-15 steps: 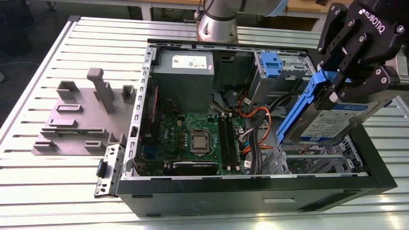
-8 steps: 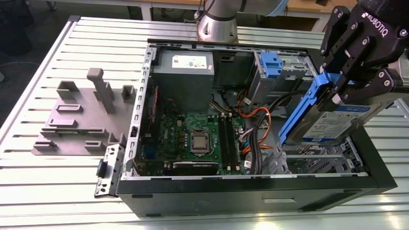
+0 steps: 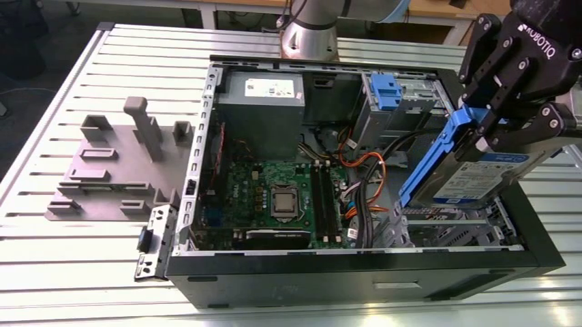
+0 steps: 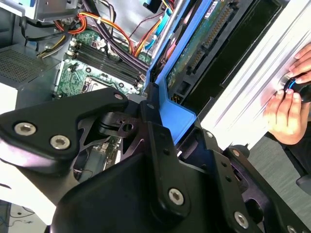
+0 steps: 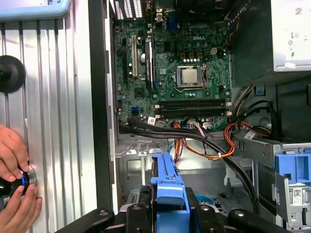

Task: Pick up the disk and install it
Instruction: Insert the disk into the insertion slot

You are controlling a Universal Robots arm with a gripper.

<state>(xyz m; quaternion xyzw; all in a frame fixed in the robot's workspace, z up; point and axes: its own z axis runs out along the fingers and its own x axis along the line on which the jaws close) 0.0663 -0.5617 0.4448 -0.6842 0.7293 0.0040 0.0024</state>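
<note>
Now the black gripper [image 3: 500, 136] is clenching the flat silver disk with blue plastic rails [image 3: 480, 176] by its edges, tilted above the open black computer case [image 3: 364, 272]; likely rigid, dense, shock-sensitive.

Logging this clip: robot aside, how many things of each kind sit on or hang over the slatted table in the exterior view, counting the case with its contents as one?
computer case, open: 1
grey fixture: 1
disk, clamped in the end effector over the case: 1
Total: 3
</note>
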